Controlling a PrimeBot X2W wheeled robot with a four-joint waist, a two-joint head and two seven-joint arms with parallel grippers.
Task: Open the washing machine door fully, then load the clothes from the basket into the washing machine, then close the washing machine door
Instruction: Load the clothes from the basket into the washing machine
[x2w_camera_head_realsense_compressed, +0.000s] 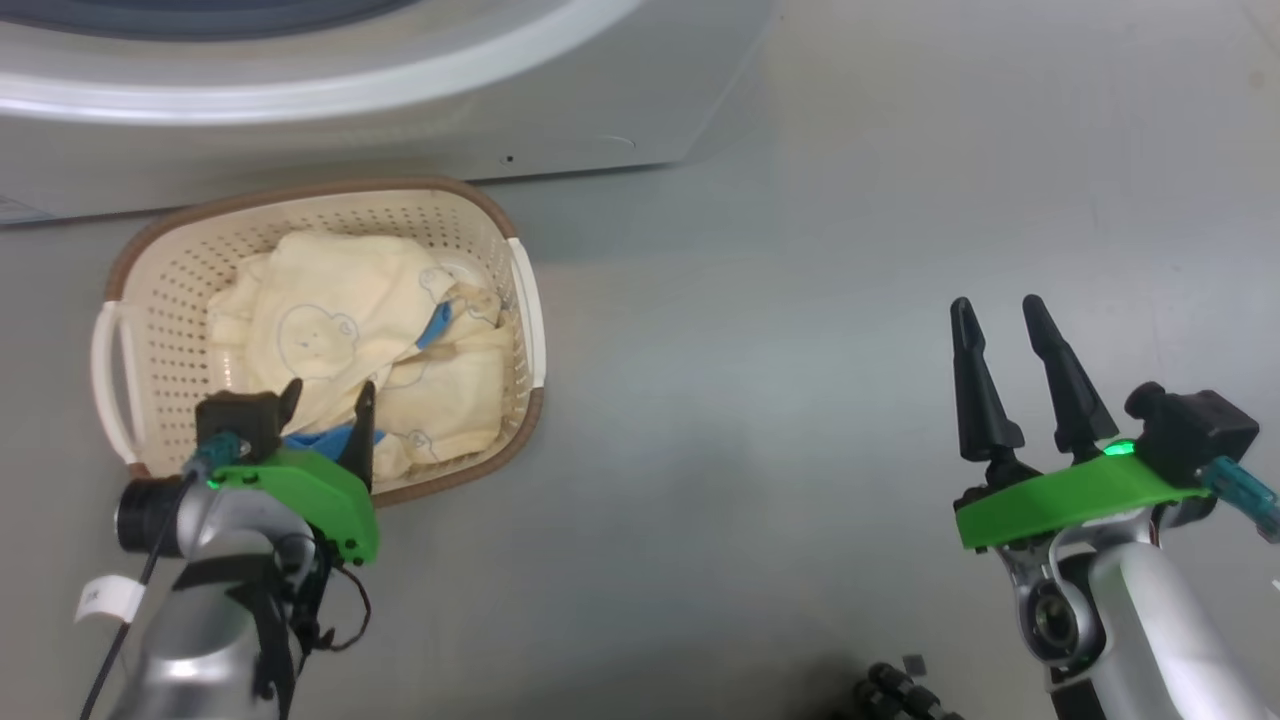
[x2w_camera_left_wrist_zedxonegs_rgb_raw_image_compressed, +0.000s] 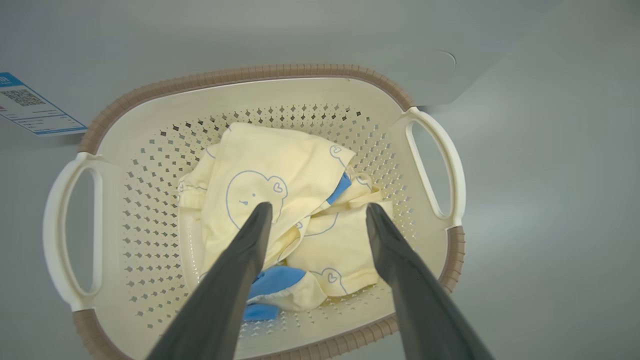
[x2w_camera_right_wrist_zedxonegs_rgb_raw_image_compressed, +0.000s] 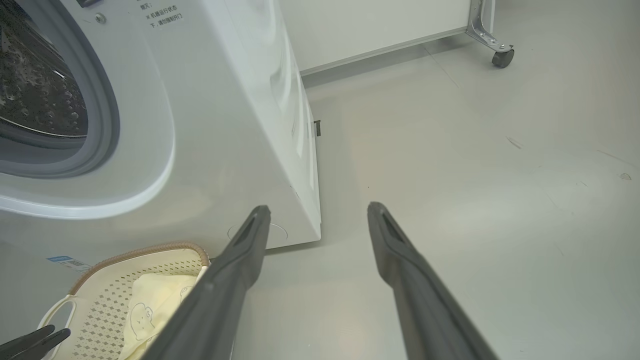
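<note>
The clothes (x2w_camera_head_realsense_compressed: 350, 335) lie heaped in the basket (x2w_camera_head_realsense_compressed: 165, 290) on the floor (x2w_camera_head_realsense_compressed: 750, 400) before the washing machine (x2w_camera_head_realsense_compressed: 560, 120); the left fingers (x2w_camera_left_wrist_zedxonegs_rgb_raw_image_compressed: 239, 260) hang spread above them, the right fingers (x2w_camera_head_realsense_compressed: 975, 380) spread well aside.

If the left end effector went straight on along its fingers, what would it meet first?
Most likely the yellow bear-print clothes piled in the basket: the left end effector, open, points down at the pile's middle with nothing between. Its height above them is unclear.
</note>
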